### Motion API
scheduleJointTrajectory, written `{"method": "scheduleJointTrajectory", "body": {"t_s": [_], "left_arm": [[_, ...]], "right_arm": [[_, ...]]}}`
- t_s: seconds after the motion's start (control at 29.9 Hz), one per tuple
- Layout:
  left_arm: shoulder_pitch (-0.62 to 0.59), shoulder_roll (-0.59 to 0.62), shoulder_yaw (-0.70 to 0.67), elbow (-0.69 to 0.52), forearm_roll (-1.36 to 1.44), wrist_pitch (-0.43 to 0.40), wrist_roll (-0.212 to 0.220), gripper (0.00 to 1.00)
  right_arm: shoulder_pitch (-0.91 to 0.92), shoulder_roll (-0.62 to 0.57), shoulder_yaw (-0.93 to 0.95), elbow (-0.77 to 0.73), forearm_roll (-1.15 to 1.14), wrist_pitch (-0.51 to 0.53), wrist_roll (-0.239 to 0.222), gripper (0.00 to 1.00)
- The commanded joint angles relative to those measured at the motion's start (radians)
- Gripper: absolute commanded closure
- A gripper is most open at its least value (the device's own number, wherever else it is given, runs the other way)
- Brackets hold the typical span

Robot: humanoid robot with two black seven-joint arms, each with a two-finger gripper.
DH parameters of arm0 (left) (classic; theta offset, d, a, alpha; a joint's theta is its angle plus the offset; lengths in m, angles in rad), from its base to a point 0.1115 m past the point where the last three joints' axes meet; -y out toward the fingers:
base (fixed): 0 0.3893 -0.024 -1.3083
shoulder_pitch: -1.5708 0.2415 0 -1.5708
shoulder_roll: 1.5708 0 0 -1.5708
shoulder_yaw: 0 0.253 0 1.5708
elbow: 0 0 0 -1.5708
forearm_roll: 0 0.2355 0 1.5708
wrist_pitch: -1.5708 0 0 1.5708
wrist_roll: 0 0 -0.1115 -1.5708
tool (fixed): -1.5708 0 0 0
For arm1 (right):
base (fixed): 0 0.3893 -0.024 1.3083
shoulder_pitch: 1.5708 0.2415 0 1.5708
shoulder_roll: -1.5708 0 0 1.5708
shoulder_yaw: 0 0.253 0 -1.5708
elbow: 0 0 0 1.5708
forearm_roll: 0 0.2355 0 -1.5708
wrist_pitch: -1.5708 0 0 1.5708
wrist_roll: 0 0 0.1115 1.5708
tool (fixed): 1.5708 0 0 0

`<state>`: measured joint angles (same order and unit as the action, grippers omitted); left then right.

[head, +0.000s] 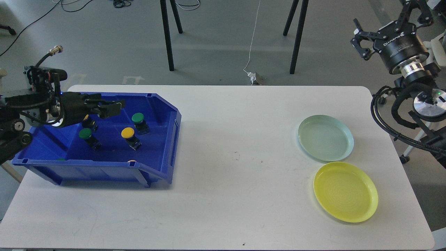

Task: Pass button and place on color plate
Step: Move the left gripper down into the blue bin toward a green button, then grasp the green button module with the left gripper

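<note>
A white surface (pixel 223 167) fills most of the frame, with a blue bin (pixel 167 139) at its left and two plates at its right. The left tool (pixel 116 106) reaches in from the left edge over the bin's back wall, its fingers pointing toward the frame's centre; they are spread wide and hold nothing. Inside the bin lie several push buttons on dark bases: a green button (pixel 138 118) nearest the bin's right wall, a yellow button (pixel 128 132) just below and left of it, and a second green button (pixel 85 133) further left. Another yellow-capped one (pixel 87 119) sits partly hidden under the left tool. At the upper right corner of the frame, the right tool (pixel 359 38) hangs well above and beyond the surface's edge, its two fingers spread apart with nothing between them. A pale green plate (pixel 325 137) rests at right of centre, and a yellow plate (pixel 345 191) sits just below it, their rims nearly touching. Both plates hold nothing.
</note>
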<state>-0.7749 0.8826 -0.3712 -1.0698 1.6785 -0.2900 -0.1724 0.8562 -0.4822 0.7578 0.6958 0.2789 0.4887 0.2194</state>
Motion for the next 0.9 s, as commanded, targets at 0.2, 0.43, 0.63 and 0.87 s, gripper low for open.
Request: {"method": "scheduleJointTrajectory", "body": {"t_s": [0.2, 0.43, 0.63, 0.87], "left_arm": [[0.036, -0.048, 0.071, 0.194, -0.005, 0.061, -0.047, 0.12], [0.069, -0.096, 0.072, 0.252, 0.004, 0.094, -0.047, 0.12], [0.072, -0.151, 0.072, 0.350, 0.001, 0.094, -0.050, 0.12], [0.072, -0.152, 0.112, 0.361, 0.003, 0.095, -0.052, 0.21]], "right_arm": [[0.000, 0.011, 0.000, -0.005, -0.001, 0.000, 0.000, 0.01], [-0.002, 0.011, 0.000, -0.010, -0.001, 0.000, 0.000, 0.01], [-0.002, 0.011, -0.005, -0.010, -0.001, 0.000, 0.000, 0.01], [-0.002, 0.011, -0.005, -0.010, -0.001, 0.000, 0.000, 0.01]]}}
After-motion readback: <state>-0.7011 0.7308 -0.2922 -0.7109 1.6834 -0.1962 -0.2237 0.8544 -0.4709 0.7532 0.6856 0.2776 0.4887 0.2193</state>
